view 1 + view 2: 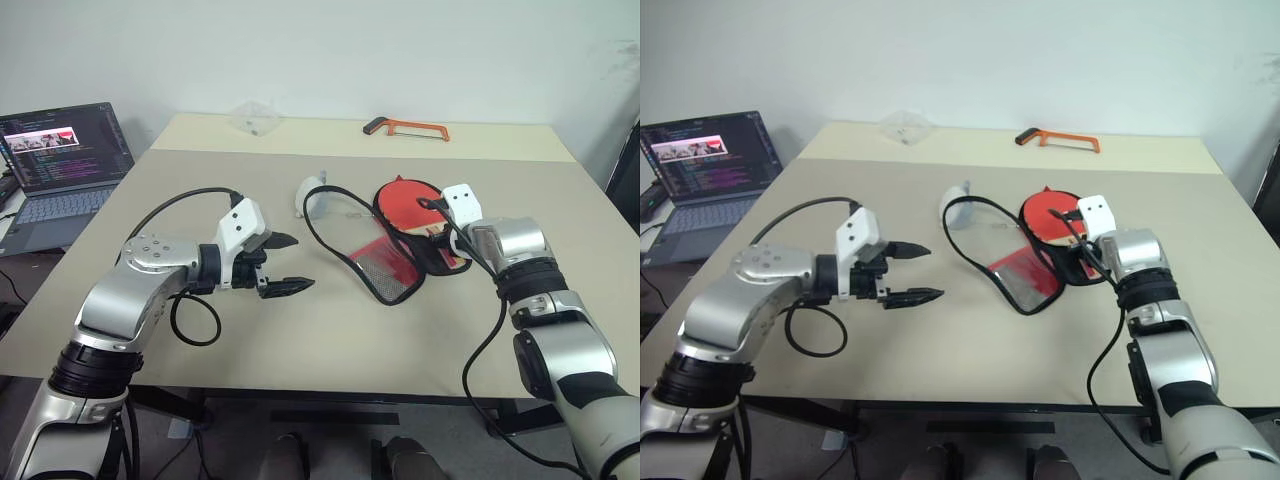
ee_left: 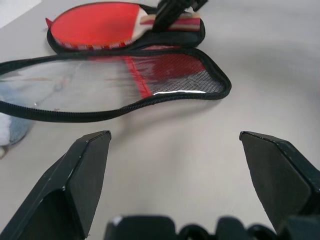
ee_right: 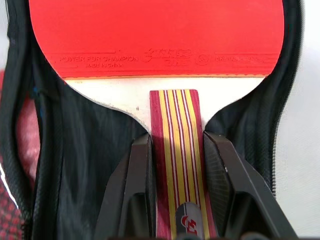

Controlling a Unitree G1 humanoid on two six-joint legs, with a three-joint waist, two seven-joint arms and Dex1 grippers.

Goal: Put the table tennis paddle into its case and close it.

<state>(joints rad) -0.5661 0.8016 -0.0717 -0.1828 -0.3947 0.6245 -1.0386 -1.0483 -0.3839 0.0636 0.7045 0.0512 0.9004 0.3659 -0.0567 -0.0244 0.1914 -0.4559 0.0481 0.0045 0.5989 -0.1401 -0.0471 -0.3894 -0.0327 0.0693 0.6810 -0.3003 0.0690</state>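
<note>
The table tennis paddle (image 3: 155,35) has smooth matt red rubber and a striped wooden handle; the case (image 2: 125,85) pairs black fabric with glossy clear plastic and red mesh.

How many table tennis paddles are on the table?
1: the table tennis paddle lies on the black half of the open case, its handle between the right gripper fingers.

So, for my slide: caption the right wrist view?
Right gripper holding the paddle by its handle over the open case.
</note>
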